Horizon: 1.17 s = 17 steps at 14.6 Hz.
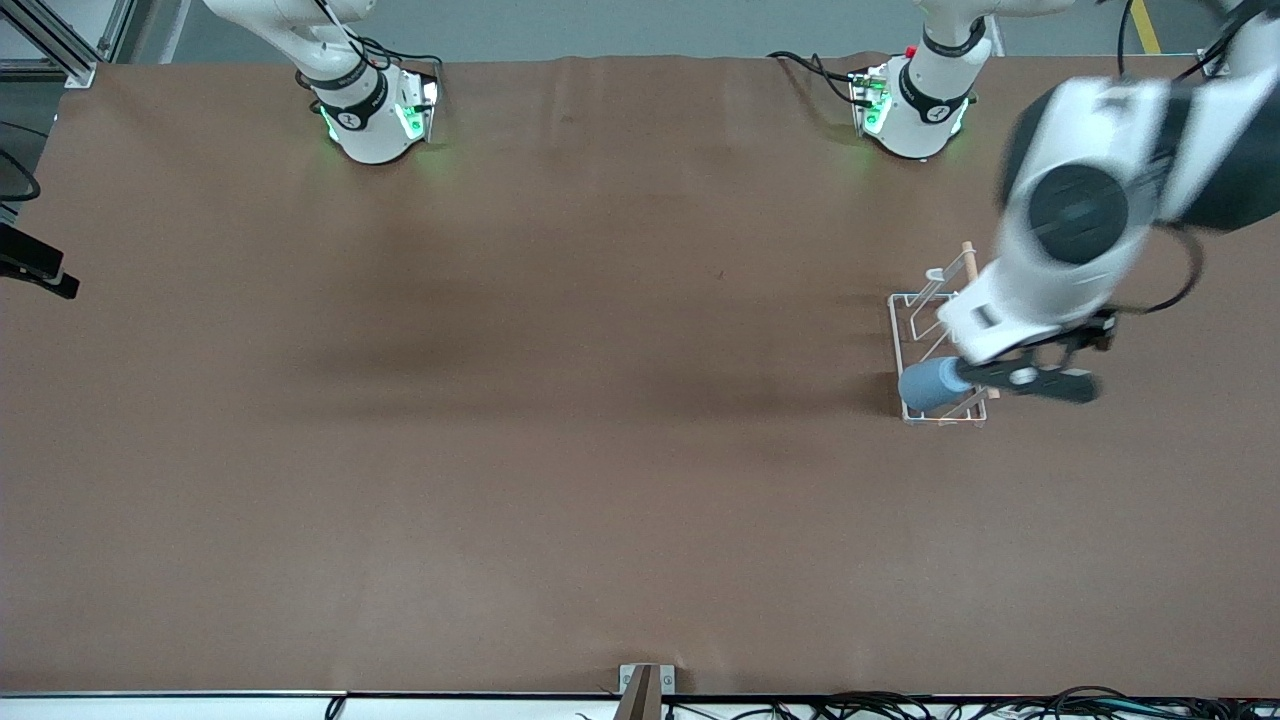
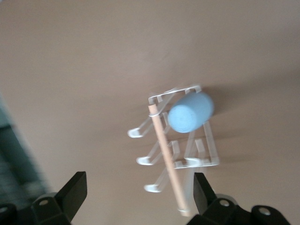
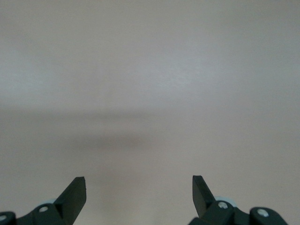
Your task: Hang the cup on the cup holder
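The light-blue cup point(image 1: 933, 385) lies tilted on a prong of the white wire cup holder point(image 1: 912, 322), at the holder's end nearer the front camera. In the left wrist view the cup point(image 2: 190, 112) sits on a prong beside the wooden dowel point(image 2: 165, 145). My left gripper point(image 1: 1035, 380) hovers over the holder, well above the cup, open and empty; its fingers point(image 2: 75, 190) stand wide apart in the left wrist view. My right gripper point(image 3: 139, 192) is open and empty over bare table; its fingers show at the left edge of the front view.
The brown table point(image 1: 560, 400) spreads wide toward the right arm's end. The holder stands near the left arm's end of the table. A bracket point(image 1: 645, 682) sits at the table edge nearest the front camera.
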{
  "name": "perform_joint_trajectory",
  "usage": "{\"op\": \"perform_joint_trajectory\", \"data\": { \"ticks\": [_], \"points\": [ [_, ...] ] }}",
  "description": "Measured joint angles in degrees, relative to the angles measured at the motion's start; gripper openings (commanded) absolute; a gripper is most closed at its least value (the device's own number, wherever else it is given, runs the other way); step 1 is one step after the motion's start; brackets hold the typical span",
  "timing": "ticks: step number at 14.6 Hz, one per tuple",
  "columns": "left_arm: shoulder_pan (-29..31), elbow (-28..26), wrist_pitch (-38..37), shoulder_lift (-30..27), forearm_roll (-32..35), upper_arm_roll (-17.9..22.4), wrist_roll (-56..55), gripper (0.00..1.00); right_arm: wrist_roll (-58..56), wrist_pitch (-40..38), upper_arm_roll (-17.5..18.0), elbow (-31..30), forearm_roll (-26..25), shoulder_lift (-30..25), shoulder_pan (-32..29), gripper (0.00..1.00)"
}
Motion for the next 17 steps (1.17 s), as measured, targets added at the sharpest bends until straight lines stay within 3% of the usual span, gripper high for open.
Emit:
{"op": "perform_joint_trajectory", "data": {
  "ticks": [3,7,10,14,17],
  "points": [
    [0.70,-1.49,0.99,-5.76,-10.93,7.05,1.18,1.00,0.54,-0.03,2.15,0.03,-1.10,0.00,0.05,1.00],
    [0.69,-5.28,1.32,-13.38,-16.52,8.50,0.27,1.00,0.74,0.00,5.12,-0.14,-0.78,-0.06,-3.55,1.00],
    [0.67,-4.81,1.94,-15.74,-17.43,9.77,-3.28,1.00,1.13,0.29,5.18,-0.88,-0.44,-0.52,-3.87,1.00],
    [0.67,1.41,-2.08,-13.96,-14.71,9.81,-3.91,1.00,3.30,0.28,5.62,-1.54,-0.34,-1.14,-3.75,1.00],
    [0.65,3.03,-4.73,-13.24,-13.80,9.08,-3.13,1.00,3.34,0.26,5.64,-1.65,-0.34,-1.30,-3.74,1.00]
  ]
}}
